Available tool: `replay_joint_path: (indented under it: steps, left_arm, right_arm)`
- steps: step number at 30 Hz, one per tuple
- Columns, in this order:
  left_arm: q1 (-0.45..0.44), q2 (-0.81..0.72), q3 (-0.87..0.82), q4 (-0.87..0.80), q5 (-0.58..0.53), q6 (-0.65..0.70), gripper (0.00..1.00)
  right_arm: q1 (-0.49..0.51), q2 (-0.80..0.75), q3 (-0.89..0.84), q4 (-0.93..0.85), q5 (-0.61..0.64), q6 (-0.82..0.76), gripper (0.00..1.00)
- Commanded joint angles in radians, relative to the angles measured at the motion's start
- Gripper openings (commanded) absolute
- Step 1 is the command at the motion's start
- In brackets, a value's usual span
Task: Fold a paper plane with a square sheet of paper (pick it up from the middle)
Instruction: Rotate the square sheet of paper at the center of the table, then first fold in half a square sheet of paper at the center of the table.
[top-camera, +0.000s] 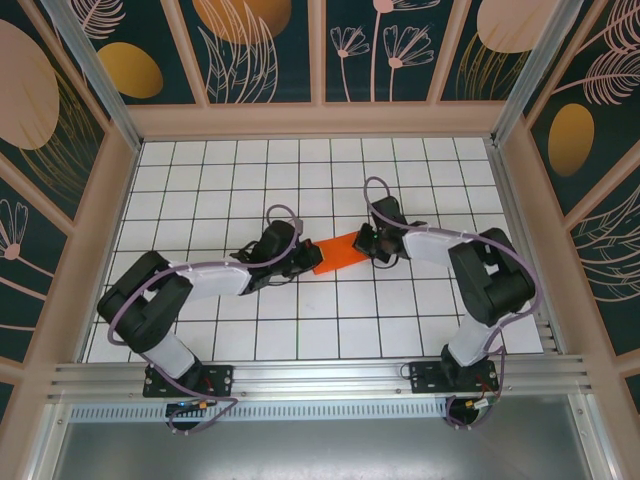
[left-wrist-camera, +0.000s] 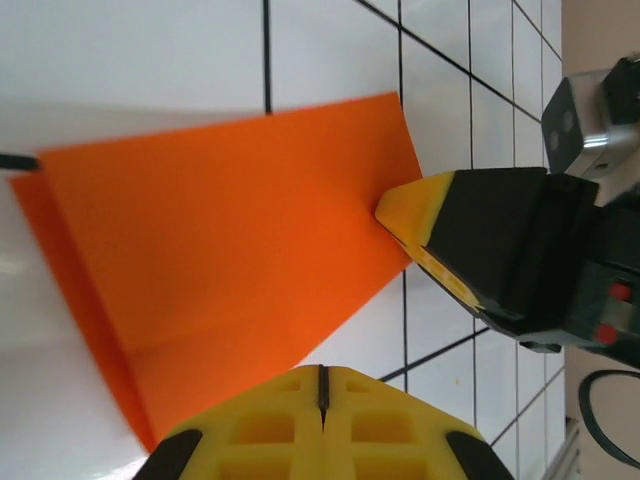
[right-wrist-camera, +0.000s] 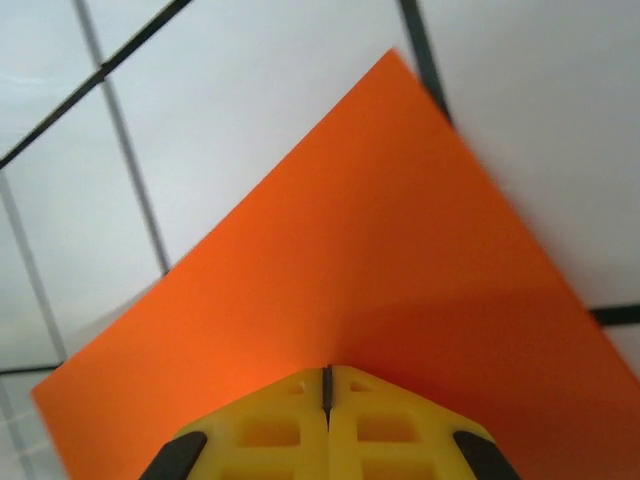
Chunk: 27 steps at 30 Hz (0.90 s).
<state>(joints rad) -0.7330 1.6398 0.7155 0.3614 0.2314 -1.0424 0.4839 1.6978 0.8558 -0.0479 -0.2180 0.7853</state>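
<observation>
- Thin bright orange paper sheet (top-camera: 338, 255), partly folded, sits mid-way across the white gridded tabletop (top-camera: 300, 330), between the arms.
- Jaws together on left gripper (left-wrist-camera: 320, 385) and right gripper (right-wrist-camera: 328, 385), tips at opposite edges of the sheet.
- Step, likely: holding the sheet to fold it.
- Next: fold it over without dragging the paper.

- The sheet of paper (top-camera: 338, 255) lies on the table (top-camera: 420, 330), near its middle, well apart from every edge.
- The left gripper (top-camera: 306, 262) meets the sheet's left end; the right gripper (top-camera: 368, 244) meets its right end.
</observation>
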Motion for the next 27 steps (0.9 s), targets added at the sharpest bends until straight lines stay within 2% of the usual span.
replay_joint_path:
  steps: [1,6,11,27]
  left_arm:
    - [-0.022,0.038,0.051,0.074,0.029,-0.043,0.02]
    - [-0.045,0.102,0.087,0.074,0.026,-0.070,0.00]
    - [-0.061,0.155,0.116,0.075,0.040,-0.096,0.00]
    - [-0.077,0.243,0.189,-0.018,0.043,-0.109,0.00]
  right_arm:
    - [-0.015,-0.090,-0.068,0.123,-0.112,-0.022,0.00]
    - [-0.016,-0.137,-0.205,0.221,-0.182,0.042,0.00]
    - [-0.013,-0.165,-0.271,0.293,-0.209,0.089,0.00]
    - [-0.014,-0.095,-0.264,0.361,-0.242,0.082,0.00]
